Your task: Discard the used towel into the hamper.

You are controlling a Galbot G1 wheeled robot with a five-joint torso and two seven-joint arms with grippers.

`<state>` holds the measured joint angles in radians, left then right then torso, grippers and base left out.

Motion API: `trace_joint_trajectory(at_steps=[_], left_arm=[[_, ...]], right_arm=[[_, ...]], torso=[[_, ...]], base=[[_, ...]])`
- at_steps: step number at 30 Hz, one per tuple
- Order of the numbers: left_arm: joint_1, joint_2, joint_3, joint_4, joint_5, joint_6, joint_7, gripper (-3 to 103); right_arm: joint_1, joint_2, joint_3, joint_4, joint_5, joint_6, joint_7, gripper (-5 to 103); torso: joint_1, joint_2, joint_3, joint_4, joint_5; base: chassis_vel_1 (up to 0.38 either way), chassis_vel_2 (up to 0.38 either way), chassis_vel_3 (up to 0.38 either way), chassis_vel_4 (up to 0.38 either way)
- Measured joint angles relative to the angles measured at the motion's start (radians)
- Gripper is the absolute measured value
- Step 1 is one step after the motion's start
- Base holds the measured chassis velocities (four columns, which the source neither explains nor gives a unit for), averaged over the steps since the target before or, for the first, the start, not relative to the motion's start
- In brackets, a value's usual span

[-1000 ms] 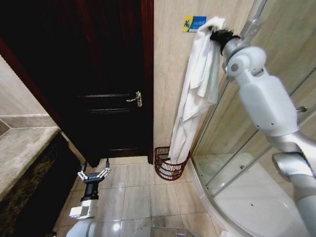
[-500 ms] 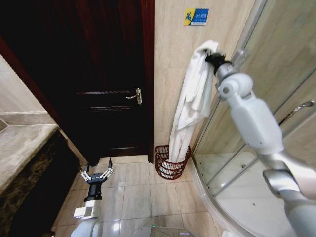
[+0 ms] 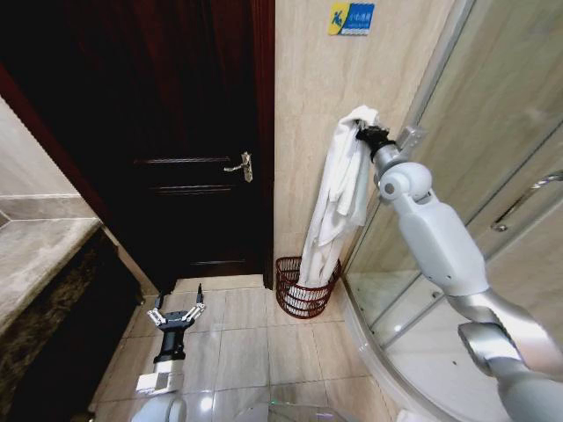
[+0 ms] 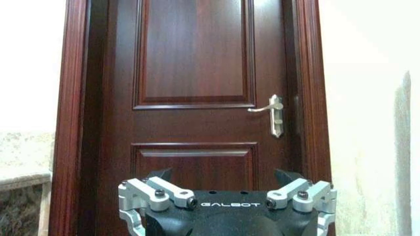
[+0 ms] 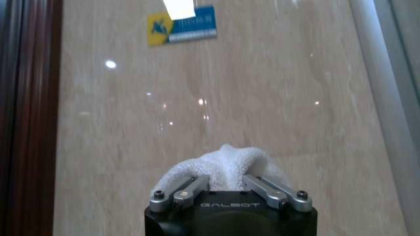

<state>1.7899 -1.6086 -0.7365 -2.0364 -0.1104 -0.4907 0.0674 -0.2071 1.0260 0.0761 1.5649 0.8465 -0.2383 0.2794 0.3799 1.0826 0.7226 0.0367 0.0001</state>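
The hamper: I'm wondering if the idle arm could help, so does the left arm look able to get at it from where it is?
Probably yes: the left gripper hangs open, low over bare floor tiles, nothing between it and the hamper farther right. The towel held by the right gripper already trails into it, though.

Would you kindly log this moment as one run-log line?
right gripper: shut on towel | towel: lower end in hamper | left gripper: open, idle, low near door

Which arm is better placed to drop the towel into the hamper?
Right. Its tool grips the towel, whose lower end hangs into the hamper. The left tool is open, low by the door, apart from both.
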Motion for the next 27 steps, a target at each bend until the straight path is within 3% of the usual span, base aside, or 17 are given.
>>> trace_joint_trajectory(at_steps=[3, 7, 27], left_arm=[[0.01, 0.0, 0.011, -0.009, 0.007, -0.003, -0.006, 100], [0.012, 0.0, 0.016, -0.015, 0.013, -0.001, -0.008, 100], [0.018, 0.0, 0.024, -0.008, 0.047, 0.001, -0.01, 100]], right_arm=[[-0.029, 0.03, 0.015, -0.071, -0.033, 0.012, -0.031, 8], [-0.047, 0.04, 0.026, -0.078, -0.053, 0.016, -0.036, 8], [-0.271, 0.058, 0.106, 0.066, -0.112, 0.034, -0.07, 8]], torso=[[-0.016, -0.034, -0.018, 0.0, 0.0], [-0.022, -0.047, -0.025, 0.0, 0.0002], [-0.066, -0.149, -0.082, 0.0, 0.0]], base=[[0.0, 0.0, 0.0, 0.0], [0.0, 0.0, 0.0, 0.0], [0.0, 0.0, 0.0, 0.0]])
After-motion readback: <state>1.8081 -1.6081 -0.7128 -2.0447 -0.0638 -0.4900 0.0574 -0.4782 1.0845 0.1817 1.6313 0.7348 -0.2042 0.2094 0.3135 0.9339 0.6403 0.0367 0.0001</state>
